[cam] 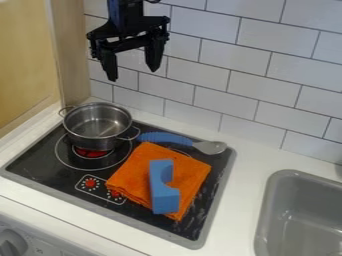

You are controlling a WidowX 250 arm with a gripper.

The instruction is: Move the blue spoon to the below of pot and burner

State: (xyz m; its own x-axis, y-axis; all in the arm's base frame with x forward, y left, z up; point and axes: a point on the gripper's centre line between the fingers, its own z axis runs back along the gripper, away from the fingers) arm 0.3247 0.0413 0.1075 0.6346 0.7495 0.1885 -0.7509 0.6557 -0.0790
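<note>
My gripper [133, 70] hangs open at the upper left, high in front of the tiled wall and above the pot, with nothing between its fingers. The blue-handled spoon [167, 139] lies along the back of the stove, its grey bowl pointing right over the stove's back edge. Its handle end is close to the right handle of the metal pot [99, 125]. That pot stands at the back left of the stove, over the red-centred burner [92, 153].
An orange cloth [130, 172] lies on the black stove [40, 162], with a blue arch-shaped block [163, 192] on top. At the right is a grey sink [294, 220]. A tiled wall [220, 75] rises behind the counter, and a wooden panel [27, 65] stands left.
</note>
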